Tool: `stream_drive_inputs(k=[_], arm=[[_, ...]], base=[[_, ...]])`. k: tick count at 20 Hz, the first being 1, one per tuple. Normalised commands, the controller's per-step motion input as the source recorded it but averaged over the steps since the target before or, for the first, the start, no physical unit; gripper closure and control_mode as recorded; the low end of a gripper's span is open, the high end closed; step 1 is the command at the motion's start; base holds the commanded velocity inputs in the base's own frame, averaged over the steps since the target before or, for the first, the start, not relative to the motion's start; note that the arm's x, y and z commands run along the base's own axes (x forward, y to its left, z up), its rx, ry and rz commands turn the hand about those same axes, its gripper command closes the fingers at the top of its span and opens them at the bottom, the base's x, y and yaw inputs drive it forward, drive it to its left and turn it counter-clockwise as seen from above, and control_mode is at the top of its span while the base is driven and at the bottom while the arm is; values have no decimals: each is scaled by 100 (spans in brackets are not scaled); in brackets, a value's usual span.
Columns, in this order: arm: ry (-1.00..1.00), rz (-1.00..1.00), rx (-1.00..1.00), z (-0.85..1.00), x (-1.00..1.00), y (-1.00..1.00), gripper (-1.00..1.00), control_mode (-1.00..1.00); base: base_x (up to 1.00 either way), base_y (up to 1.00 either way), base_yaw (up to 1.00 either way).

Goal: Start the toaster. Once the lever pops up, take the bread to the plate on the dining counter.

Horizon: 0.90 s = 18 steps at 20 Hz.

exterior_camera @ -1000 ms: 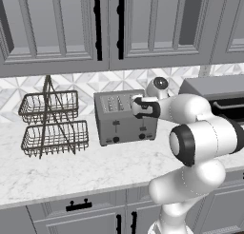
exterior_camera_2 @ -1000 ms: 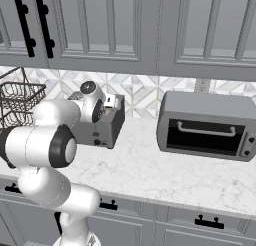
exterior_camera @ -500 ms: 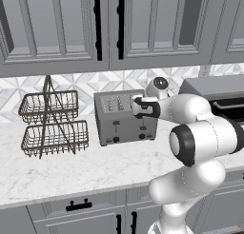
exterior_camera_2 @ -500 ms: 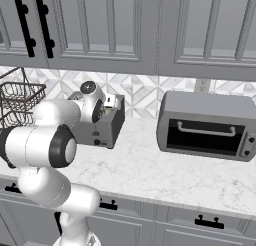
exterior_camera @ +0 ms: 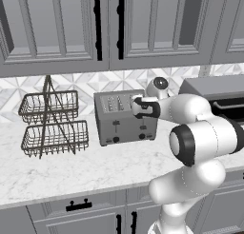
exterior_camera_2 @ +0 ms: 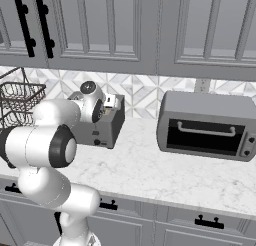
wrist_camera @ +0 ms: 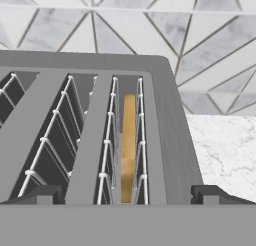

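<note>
The toaster (exterior_camera: 125, 118) sits mid-frame on the counter (exterior_camera: 71, 171) in the left base view. In the hand view, the bread (wrist_camera: 128, 147) stands on edge, sunk in the rightmost slot between its wire guides; the other slots hold nothing. The hand (wrist_camera: 128, 194) hangs spread wide above that slot, fingertips (wrist_camera: 207, 194) low in frame, grasping nothing. At left, a two-tier wire basket (exterior_camera: 52, 126) stands bare.

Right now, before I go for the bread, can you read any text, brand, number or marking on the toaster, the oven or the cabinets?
None is readable.
toaster: two dark levers and knobs on its front, no legible marking.
toaster oven: no label visible.
cabinets: plain doors, no text.
</note>
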Motion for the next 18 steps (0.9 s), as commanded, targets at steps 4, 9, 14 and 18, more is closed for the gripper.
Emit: stream_drive_inputs(k=[4,9,14,18], arm=[[0,0,0,0,0,0,-100,-100],[0,0,0,0,0,0,-100,-100],[0,0,0,0,0,0,-100,-100],[0,0,0,0,0,0,-100,-100]], base=[[0,0,0],[0,0,0],[0,0,0],[0,0,0]])
